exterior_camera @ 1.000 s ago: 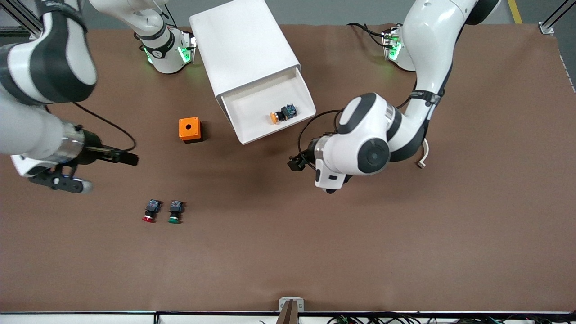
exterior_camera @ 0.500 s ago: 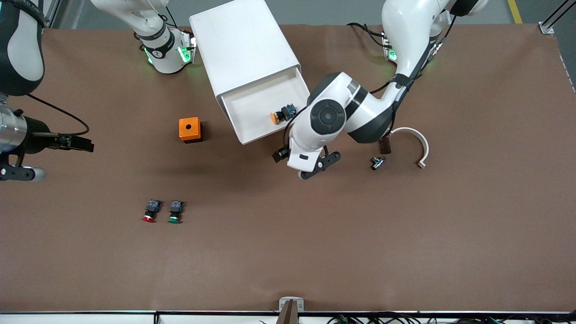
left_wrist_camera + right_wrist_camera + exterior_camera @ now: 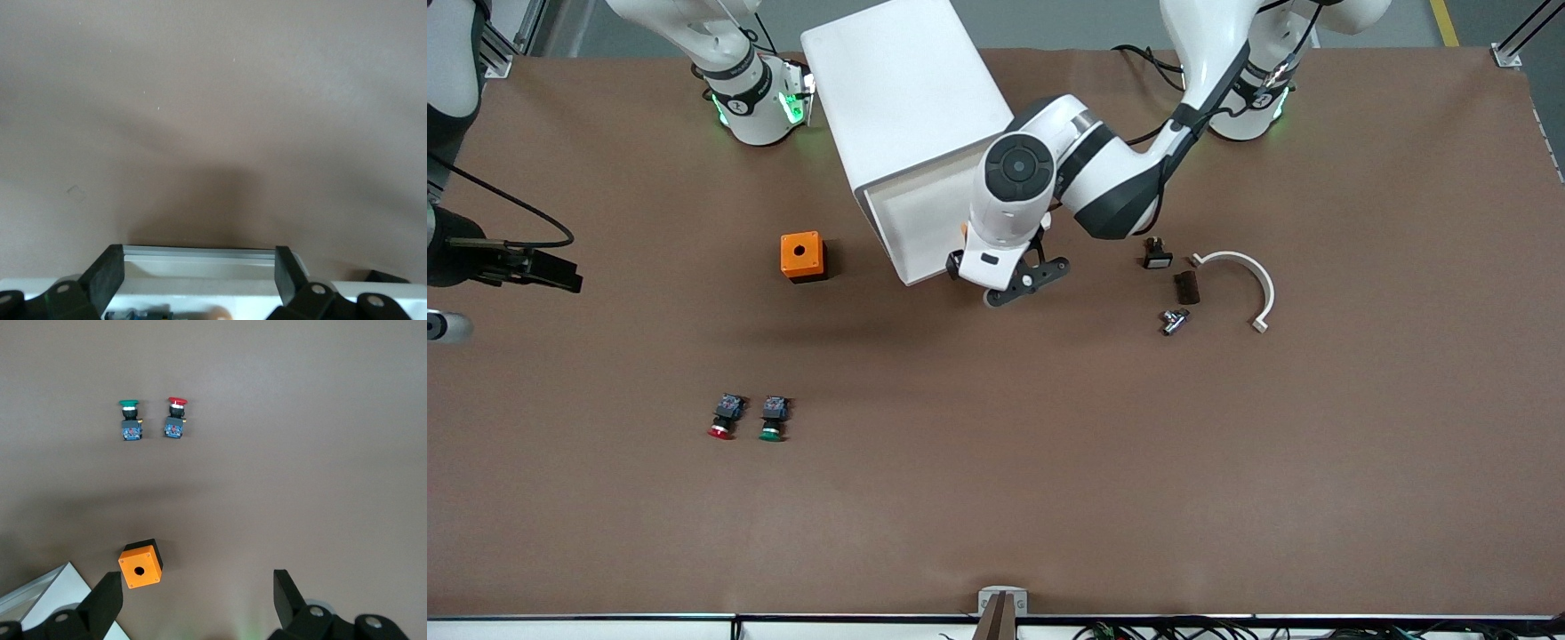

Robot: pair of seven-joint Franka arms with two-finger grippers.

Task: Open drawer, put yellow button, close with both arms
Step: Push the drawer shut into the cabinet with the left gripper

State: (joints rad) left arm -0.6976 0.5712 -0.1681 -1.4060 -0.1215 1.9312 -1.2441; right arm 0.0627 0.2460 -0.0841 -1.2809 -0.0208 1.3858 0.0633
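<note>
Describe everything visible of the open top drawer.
The drawer is a shallow white tray, plastic by its look, pulled out from the top of the white cabinet toward the front camera. The left gripper, fingers open, hangs over its front edge and hides much of the inside; the yellow button barely shows within.

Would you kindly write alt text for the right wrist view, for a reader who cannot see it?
The open right gripper hangs over brown table near an orange box with a hole on top. Farther off, a green-capped button and red-capped button lie side by side.
</note>
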